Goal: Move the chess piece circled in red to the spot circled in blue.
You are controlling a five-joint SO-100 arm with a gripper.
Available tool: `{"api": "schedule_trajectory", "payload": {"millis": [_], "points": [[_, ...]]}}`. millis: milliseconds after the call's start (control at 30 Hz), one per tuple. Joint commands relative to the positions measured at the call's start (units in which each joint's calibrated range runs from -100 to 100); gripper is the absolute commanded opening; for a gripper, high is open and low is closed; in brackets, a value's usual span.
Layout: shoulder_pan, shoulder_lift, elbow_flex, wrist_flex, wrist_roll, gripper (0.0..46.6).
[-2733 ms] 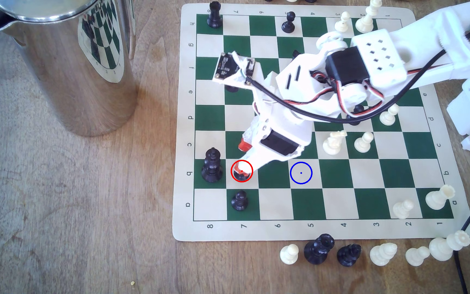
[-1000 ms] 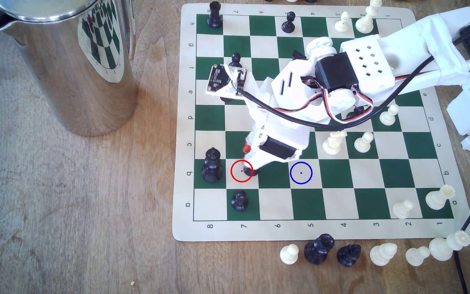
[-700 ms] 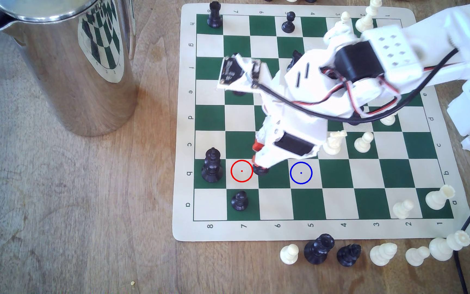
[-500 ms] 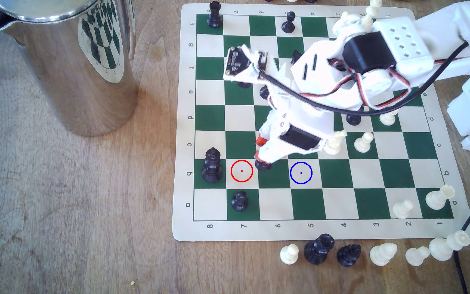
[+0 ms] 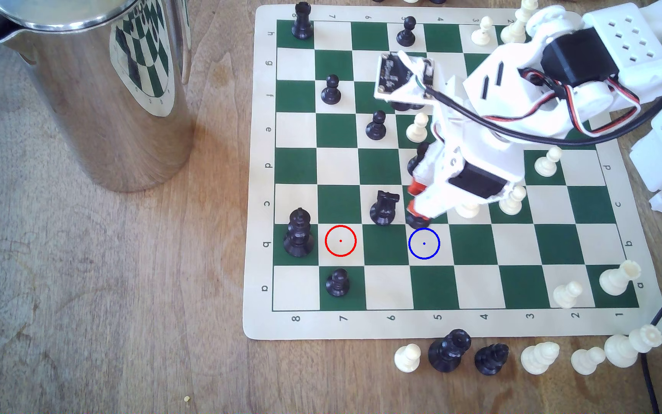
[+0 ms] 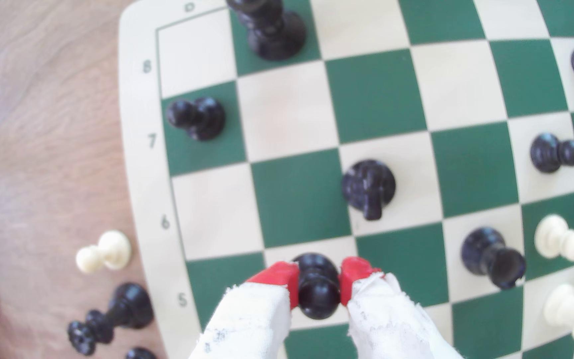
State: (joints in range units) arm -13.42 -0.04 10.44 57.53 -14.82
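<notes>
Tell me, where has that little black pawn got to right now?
The black pawn is pinched in the robot's hand, just above the blue-ringed square in the exterior view, with the black knight on its left.

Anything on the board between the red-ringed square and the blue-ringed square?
No piece: in the exterior view one bare green square separates the red-ringed square from the blue-ringed square. The black knight stands one row beyond, clear of that line.

On the chessboard, the gripper holds the pawn at 12 o'clock of the blue-ringed square; the knight stands at its 10 o'clock, the king far at 9 o'clock.
</notes>
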Motion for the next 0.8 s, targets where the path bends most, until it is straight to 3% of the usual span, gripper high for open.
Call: {"api": "schedule_trajectory", "payload": {"millis": [0, 767], "points": [[0.40, -4.54, 5.25, -4.46, -0.54, 0.3], [-2.03, 1.91, 4.79, -5.77, -0.54, 0.3]]}}
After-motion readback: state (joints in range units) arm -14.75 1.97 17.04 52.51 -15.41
